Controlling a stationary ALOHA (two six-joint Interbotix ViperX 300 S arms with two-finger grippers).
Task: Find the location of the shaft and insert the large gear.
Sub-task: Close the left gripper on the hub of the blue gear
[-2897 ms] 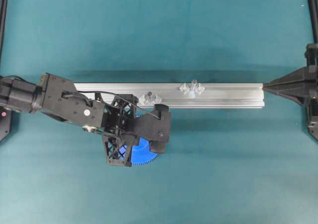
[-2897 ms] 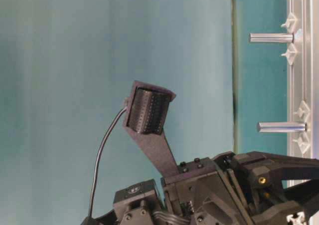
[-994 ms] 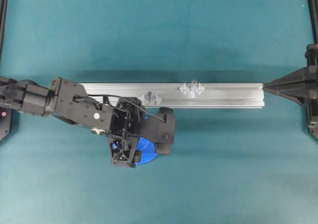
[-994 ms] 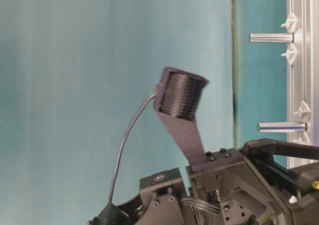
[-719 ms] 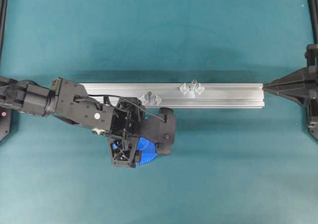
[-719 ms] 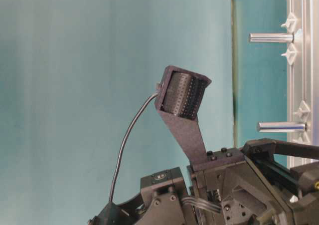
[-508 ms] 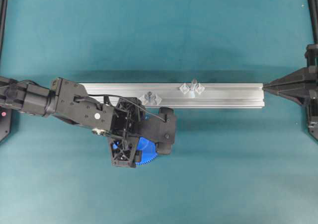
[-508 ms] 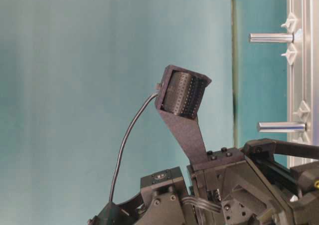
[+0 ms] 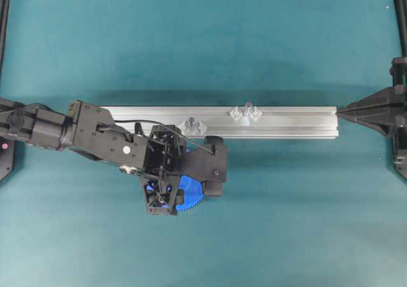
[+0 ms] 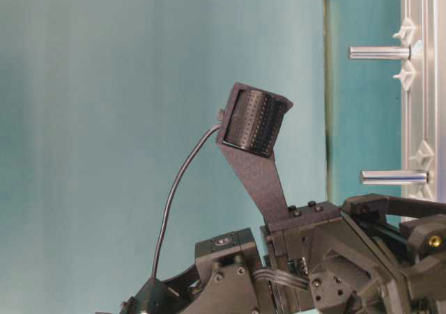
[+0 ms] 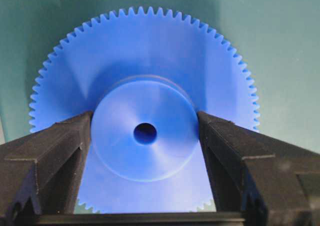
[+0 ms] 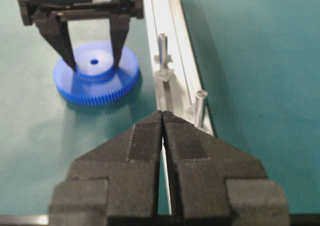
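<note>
The large gear (image 11: 145,55), a bright blue toothed disc, lies flat on the teal table (image 9: 286,223) just in front of the rail. My left gripper (image 11: 145,122) points down over it, and its two black fingers (image 12: 67,45) press the raised hub from both sides. From above, the left arm hides most of the gear (image 9: 191,201). The shaft (image 9: 247,109) stands upright on the rail between two clear mounts, to the right of the gear. My right gripper (image 12: 163,114) is shut and empty, its tips just off the rail's right end (image 9: 340,112).
The aluminium rail (image 9: 292,121) runs left to right across the middle of the table. A second metal shaft (image 9: 190,123) with clear mounts stands on it close behind the left wrist. Black frame posts stand at both side edges.
The left arm moved slightly right and lowered over the gear. In the last half second its fingers closed in on the hub. The right arm has not moved.
</note>
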